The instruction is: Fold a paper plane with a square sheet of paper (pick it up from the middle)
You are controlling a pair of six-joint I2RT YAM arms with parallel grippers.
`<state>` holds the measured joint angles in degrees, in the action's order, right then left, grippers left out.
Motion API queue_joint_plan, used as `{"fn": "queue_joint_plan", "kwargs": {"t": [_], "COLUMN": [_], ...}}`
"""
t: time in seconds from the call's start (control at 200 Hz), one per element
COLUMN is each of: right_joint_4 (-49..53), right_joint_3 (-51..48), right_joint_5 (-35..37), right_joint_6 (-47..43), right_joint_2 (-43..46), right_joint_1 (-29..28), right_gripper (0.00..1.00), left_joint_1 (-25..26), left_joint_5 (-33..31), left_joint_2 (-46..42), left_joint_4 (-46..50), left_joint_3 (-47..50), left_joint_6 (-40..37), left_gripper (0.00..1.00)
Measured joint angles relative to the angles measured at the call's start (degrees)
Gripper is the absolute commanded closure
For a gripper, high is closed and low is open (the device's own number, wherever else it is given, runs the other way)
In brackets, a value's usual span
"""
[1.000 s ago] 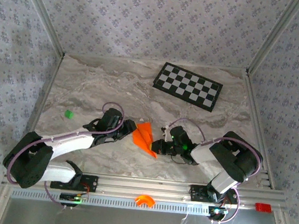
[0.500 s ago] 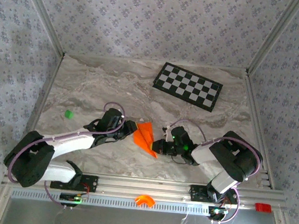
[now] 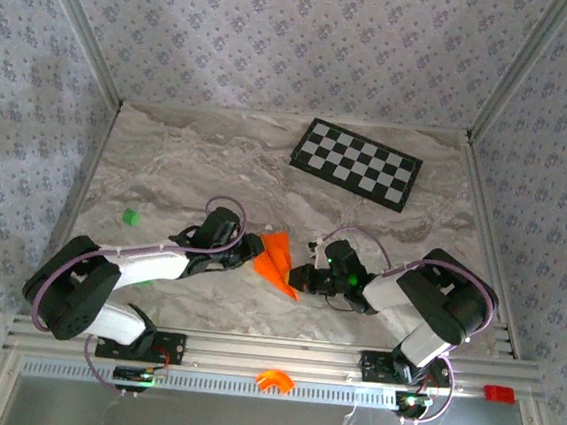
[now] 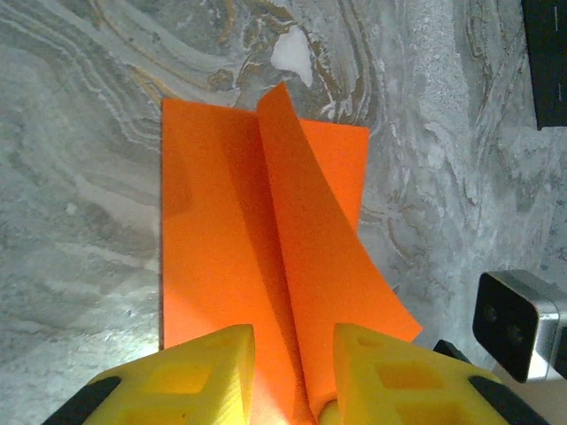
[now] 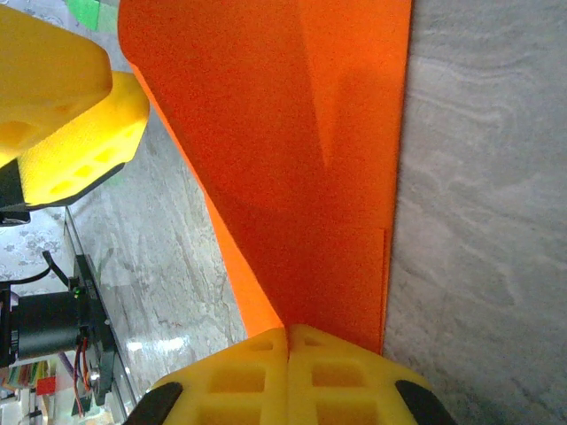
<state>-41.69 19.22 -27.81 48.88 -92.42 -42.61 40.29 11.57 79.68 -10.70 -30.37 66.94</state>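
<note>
The square sheet of paper (image 3: 275, 259) is bright orange and folded to a pointed shape with a raised centre fold. It lies on the marble table between both grippers. My left gripper (image 3: 250, 254) is at its left end. In the left wrist view the paper (image 4: 230, 230) runs away from the gripper (image 4: 292, 341), whose yellow fingers stand apart on either side of the raised fold, open. My right gripper (image 3: 299, 279) is at the lower right tip. In the right wrist view it (image 5: 288, 335) is shut on the paper (image 5: 292, 133), and the left fingers (image 5: 62, 97) show beyond.
A black-and-white checkerboard (image 3: 356, 162) lies at the back right. A tiny green piece (image 3: 130, 217) sits behind the left arm. A small orange arch-shaped part (image 3: 271, 379) rests on the front rail, and a red item (image 3: 497, 394) sits at its right end.
My left gripper has slid a little right onto the paper's end and its jaws have narrowed. The left arm's elbow has shifted. The right gripper and the paper have stayed put.
</note>
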Motion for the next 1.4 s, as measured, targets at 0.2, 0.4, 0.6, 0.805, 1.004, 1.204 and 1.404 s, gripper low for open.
{"fn": "queue_joint_plan", "kwargs": {"t": [0.2,0.4,0.6,0.805,1.004,1.204,1.404], "right_joint_4": [0.11,0.11,0.11,0.11,-0.42,-1.92,-2.36], "right_joint_3": [-0.02,-0.02,-0.02,-0.02,-0.26,-0.48,-0.68], "right_joint_5": [0.02,0.04,0.07,0.09,0.13,-0.13,-0.17], "right_joint_6": [0.0,0.0,0.0,0.0,0.11,1.03,1.29], "right_joint_2": [0.09,0.09,0.09,0.09,0.07,-0.7,-0.74], "right_joint_1": [0.0,0.0,0.0,0.0,0.0,0.0,0.0], "right_gripper": [1.0,1.0,1.0,1.0,1.0,1.0,1.0], "left_joint_1": [0.13,0.61,0.61,0.72,0.9,1.46,1.53], "left_joint_5": [0.0,0.68,0.9,0.87,1.09,1.25,1.25], "left_joint_2": [0.52,1.55,1.81,1.81,1.86,2.21,2.27], "left_joint_4": [-1.07,-2.45,-2.86,-3.08,-4.11,-4.57,-4.59], "left_joint_3": [-0.09,-0.09,-0.09,-0.09,-0.07,-0.07,0.09], "left_joint_6": [0.11,0.2,0.2,0.2,0.2,0.2,0.22], "left_gripper": [0.71,0.73,0.73,0.74,0.78,0.8,0.83]}}
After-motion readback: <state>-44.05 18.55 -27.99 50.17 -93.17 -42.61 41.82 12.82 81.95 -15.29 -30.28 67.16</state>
